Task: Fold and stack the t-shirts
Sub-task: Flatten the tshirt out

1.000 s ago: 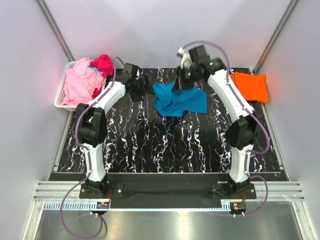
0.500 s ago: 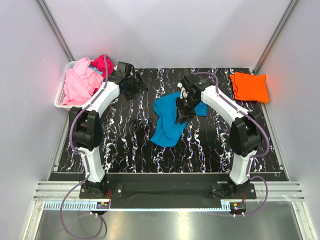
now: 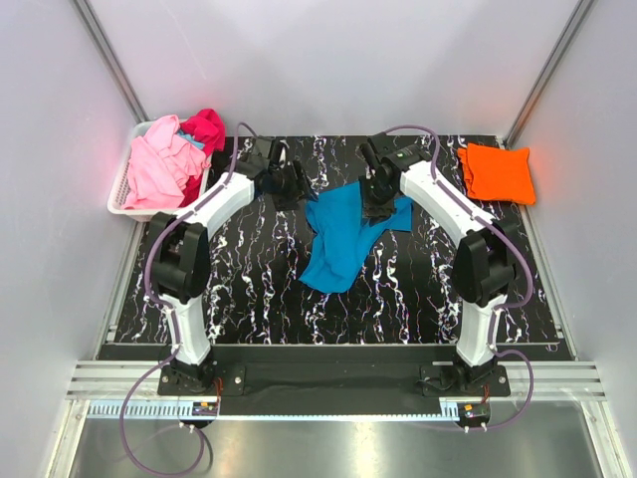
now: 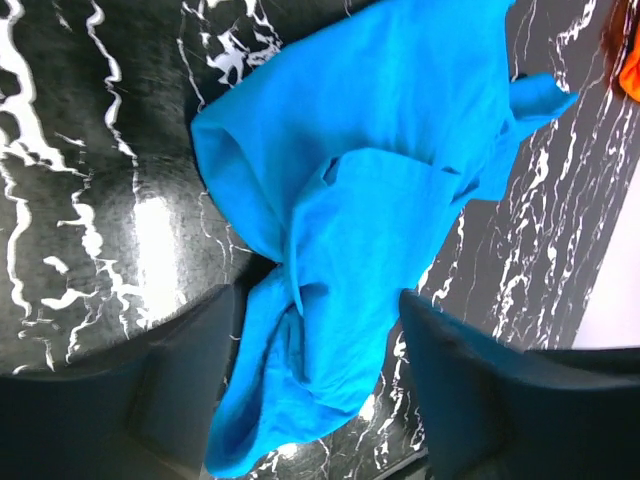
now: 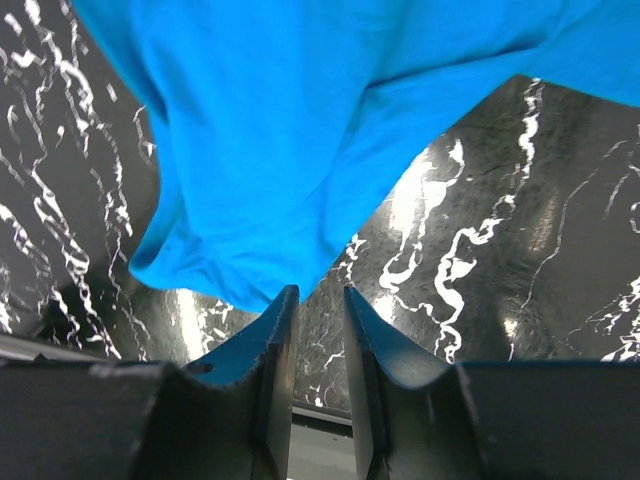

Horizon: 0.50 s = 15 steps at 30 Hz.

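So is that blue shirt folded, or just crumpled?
Crumpled, not folded: the blue t-shirt lies bunched in uneven creases on the table, one corner sticking out.

The near edge of the surface (image 3: 249,299) is bare black marble, and a pincer could cross it from either side. Further back, a crumpled blue shirt (image 3: 336,244) fills the middle. The left pincer (image 3: 296,185) hangs just beside its far-left edge and the right pincer (image 3: 377,206) over its far-right part, leaving little room between the two. A folded orange shirt (image 3: 496,171) takes the far-right corner, with a bare strip between it and the blue one. A basket (image 3: 117,196) heaped with pink shirts (image 3: 159,164) stands at the far-left corner. Walls (image 3: 328,70) close in left, right and behind.
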{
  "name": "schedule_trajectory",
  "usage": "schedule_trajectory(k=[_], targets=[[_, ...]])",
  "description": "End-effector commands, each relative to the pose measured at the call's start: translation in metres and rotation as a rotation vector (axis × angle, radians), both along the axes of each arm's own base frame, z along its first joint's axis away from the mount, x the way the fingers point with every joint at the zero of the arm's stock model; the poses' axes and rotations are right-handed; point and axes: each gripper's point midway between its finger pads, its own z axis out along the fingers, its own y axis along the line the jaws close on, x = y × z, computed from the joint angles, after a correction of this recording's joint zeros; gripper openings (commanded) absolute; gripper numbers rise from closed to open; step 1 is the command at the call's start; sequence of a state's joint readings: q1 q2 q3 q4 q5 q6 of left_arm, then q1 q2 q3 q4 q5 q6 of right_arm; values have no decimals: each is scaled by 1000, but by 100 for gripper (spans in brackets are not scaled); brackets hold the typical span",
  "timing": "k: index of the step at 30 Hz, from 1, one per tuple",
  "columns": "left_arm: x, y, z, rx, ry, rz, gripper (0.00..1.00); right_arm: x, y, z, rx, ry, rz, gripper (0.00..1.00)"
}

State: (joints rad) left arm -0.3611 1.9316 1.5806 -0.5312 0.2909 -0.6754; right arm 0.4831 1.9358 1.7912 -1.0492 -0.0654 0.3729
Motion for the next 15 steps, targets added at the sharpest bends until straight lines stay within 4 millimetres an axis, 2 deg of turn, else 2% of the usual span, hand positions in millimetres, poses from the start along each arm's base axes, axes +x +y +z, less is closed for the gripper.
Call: schedule_trajectory(k=[1, 2, 8, 10, 12, 13, 15], targets=[[14, -9, 18, -68, -94, -35, 60, 14, -10, 5, -14, -36, -66, 31], [20, -10, 17, -64, -104, -28, 55, 13, -14, 5, -14, -30, -76, 30], [40, -18, 11, -70, -139, -34, 52, 12, -24, 4, 4, -17, -104, 29], [44, -22, -1, -63, -126, -44, 51, 14, -30, 6, 10, -20, -126, 29], [48, -25, -2, -66, -127, -47, 50, 14, -33, 6, 16, -17, -137, 29], [49, -27, -10, -59, -114, -50, 49, 16, -36, 8, 19, -22, -146, 29], [50, -29, -14, -47, -118, -54, 47, 16, -39, 9, 21, -19, -154, 29]])
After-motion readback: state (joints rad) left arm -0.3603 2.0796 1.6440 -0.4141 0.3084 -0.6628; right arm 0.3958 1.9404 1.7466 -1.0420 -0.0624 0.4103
